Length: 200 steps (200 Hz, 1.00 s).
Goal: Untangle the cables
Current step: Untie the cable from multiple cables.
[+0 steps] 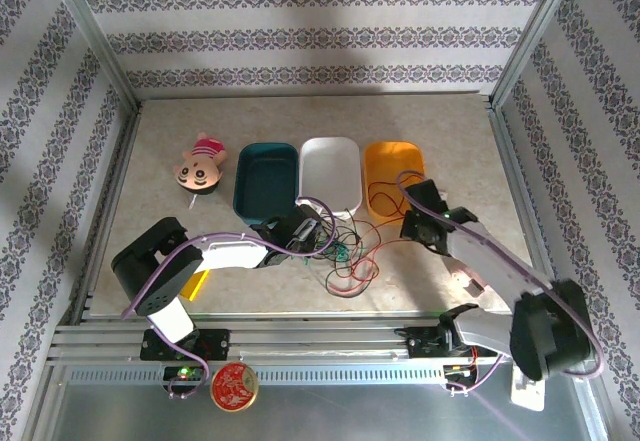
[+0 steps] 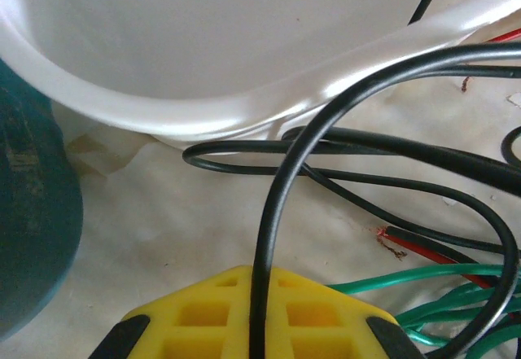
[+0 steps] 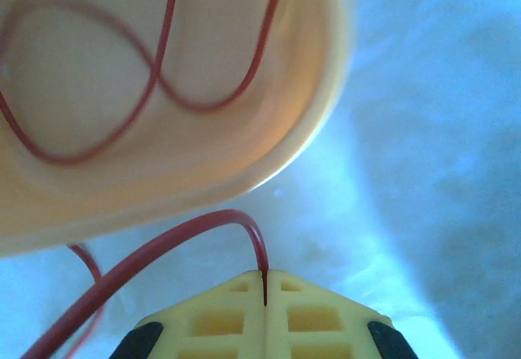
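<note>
Gripping tight, yellow left fingers (image 2: 203,318) pinch a smooth black cable (image 2: 273,212), right fingers (image 3: 317,318) seemingly a red cable (image 3: 163,245).

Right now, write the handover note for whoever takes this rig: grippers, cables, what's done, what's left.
Left gripper: shut on a black cable, close to the white bin.
Right gripper: shut on a red cable, beside the orange bin.
Cables: a red loop lies inside the orange bin. Red, green and black strands sit in a tangle on the table between the grippers.
Done: both grips taken; only part of the red cable looks separated yet.
Left: draw the black and red cables apart, then free the green cables.
</note>
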Available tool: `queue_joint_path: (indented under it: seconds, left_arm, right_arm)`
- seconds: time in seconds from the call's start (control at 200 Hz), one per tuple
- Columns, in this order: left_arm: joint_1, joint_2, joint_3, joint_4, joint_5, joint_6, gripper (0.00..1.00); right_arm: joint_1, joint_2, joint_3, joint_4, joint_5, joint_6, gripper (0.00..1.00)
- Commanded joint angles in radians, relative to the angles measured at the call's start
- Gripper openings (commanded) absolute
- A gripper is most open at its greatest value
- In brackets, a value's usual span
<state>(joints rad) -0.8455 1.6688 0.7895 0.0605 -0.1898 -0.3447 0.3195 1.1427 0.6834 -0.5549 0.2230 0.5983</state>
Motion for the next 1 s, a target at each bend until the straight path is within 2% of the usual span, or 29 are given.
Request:
queue_joint_path:
  seconds: [0.0, 0.13, 0.31, 0.5, 0.72, 0.885, 0.994]
  left_arm:
    - [-0.019, -0.021, -0.006, -0.024, -0.031, 0.001, 0.00]
    - [-0.020, -0.014, -0.006, -0.022, -0.033, 0.003, 0.00]
    - [-0.020, -0.008, -0.009, -0.019, -0.029, -0.002, 0.00]
    - [-0.020, -0.007, -0.012, -0.019, -0.027, -0.005, 0.00]
    - [-0.020, -0.009, -0.014, -0.021, -0.023, -0.005, 0.00]
    - [-0.020, -0.014, -0.014, -0.025, -0.024, -0.009, 0.00]
    - [-0.021, -0.018, -0.016, -0.028, -0.027, -0.010, 0.00]
  right_arm:
    - [-0.025, -0.119, 0.027, -0.035, 0.127, 0.035, 0.00]
    - [-0.043, -0.219, 0.118, 0.007, 0.211, -0.031, 0.00]
    - [-0.086, -0.304, 0.209, 0.222, 0.176, -0.113, 0.00]
    - [-0.124, -0.238, 0.362, 0.278, 0.116, -0.144, 0.00]
    - [-0.158, -0.106, 0.468, 0.351, 0.108, -0.180, 0.00]
    - [-0.172, 0.000, 0.504, 0.352, 0.081, -0.170, 0.00]
    - [-0.167, 0.042, 0.456, 0.355, 0.071, -0.147, 0.00]
